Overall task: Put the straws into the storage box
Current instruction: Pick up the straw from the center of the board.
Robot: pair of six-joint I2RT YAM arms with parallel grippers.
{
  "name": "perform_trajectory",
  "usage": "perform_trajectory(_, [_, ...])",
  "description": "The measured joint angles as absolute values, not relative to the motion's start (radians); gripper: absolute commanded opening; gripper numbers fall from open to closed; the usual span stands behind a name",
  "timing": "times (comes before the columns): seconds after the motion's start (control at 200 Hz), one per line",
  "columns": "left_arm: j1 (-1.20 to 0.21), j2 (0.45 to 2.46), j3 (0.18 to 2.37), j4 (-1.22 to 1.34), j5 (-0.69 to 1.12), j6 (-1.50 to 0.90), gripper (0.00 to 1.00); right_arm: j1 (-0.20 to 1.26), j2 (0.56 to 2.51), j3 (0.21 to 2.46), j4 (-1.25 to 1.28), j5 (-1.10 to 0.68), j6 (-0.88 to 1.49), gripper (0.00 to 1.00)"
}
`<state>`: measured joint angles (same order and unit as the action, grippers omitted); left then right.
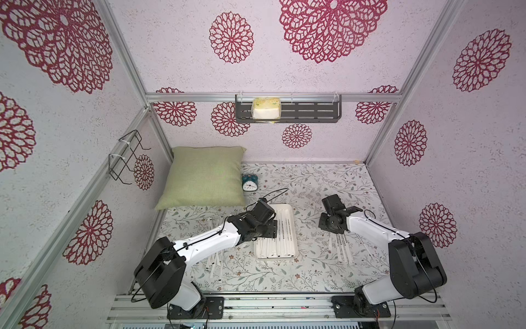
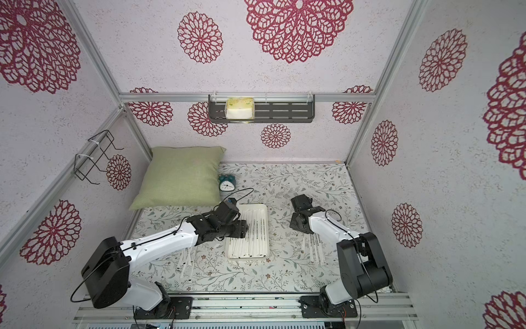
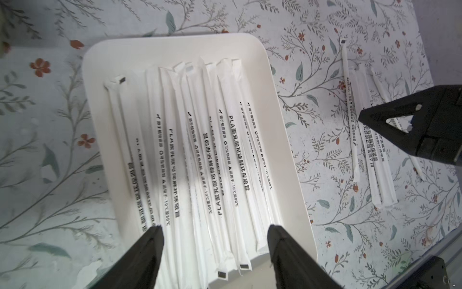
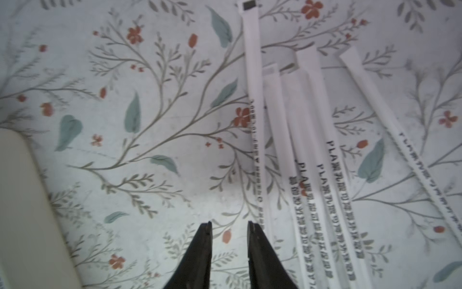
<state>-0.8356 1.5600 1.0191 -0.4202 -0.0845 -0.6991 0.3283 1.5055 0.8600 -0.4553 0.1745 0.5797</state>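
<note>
Black "PLA" plus Chinese print along the straws [image 3: 236, 150]

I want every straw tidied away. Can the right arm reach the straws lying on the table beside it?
Probably yes. The right gripper hangs open and empty just beside those loose straws, with only bare flowery tabletop between them.

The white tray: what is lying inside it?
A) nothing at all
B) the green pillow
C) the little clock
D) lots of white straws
D: in the left wrist view the tray holds many white paper-wrapped straws lying side by side along its length.
</note>
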Motion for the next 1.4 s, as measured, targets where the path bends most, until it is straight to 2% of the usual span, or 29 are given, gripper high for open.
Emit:
perform_trajectory(0.39, [-0.855,1.607,1.061,-0.432,-0.083,-0.672,0.73,0.275,1.602,0.858,-0.365,0.161,0.519,0.29])
perform_trajectory(0.66, [-0.841,1.597,1.053,-0.441,-0.11,-0.665,0.72,0.269,1.629,0.846,-0.313,0.161,0.501,0.12])
perform_trajectory(0.805, [-0.777,1.51,0.982,-0.453,-0.123,-0.683,0.71,0.297,1.622,0.847,-0.315,0.167,0.493,0.07])
perform_trajectory(1.041, [-0.603,1.271,0.856,-0.516,-0.173,-0.73,0.73,0.513,1.562,0.947,-0.426,0.178,0.54,0.05])
perform_trajectory(1.246, [-0.501,1.104,0.782,-0.591,-0.244,-0.752,0.9,0.746,1.569,1.111,-0.415,0.152,0.664,0.05])
perform_trajectory(1.266, [-0.495,1.09,0.775,-0.594,-0.247,-0.755,0.93,0.764,1.575,1.124,-0.411,0.15,0.677,0.05])
perform_trajectory(1.286, [-0.488,1.075,0.767,-0.597,-0.251,-0.755,1.0,0.784,1.587,1.139,-0.404,0.146,0.691,0.06])
perform_trajectory(1.396, [-0.451,1.015,0.733,-0.603,-0.252,-0.769,0.98,0.862,1.671,1.205,-0.351,0.128,0.756,0.07])
